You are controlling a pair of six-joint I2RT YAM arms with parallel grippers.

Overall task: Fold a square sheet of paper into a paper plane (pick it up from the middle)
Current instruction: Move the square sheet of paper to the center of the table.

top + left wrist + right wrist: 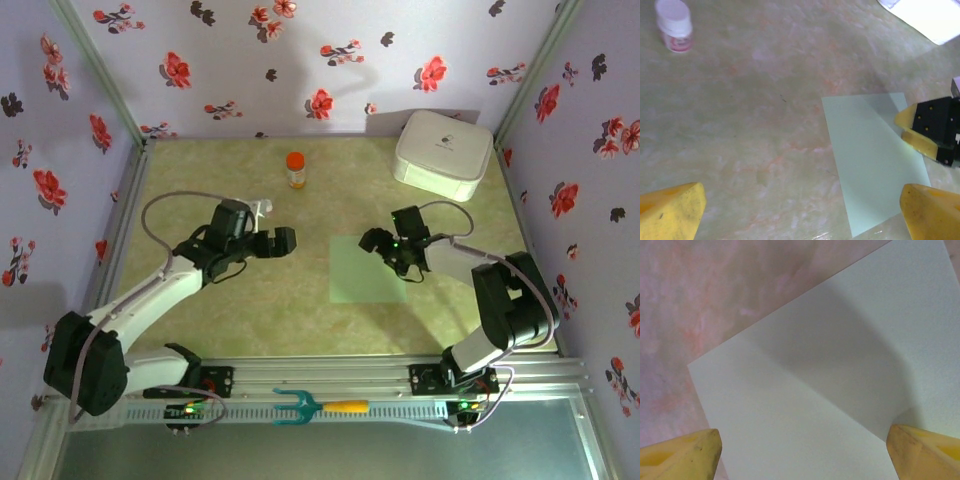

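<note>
Setting: robot lab test cell. Aluminium rail (330, 372) carries two bolted arm bases (205, 380). Beyond the rail, marbled green tabletop (250, 310), boxed on three sides by floral-print panels (300, 60) on metal corner posts (98, 70).

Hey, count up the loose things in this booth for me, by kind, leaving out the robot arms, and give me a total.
sheet of paper: 1
white box: 1
small bottle: 2
fork-shaped tool: 1
Total: 5

No legible txt; white box (443, 152) mark & bottle (295, 169) labels too small.
</note>
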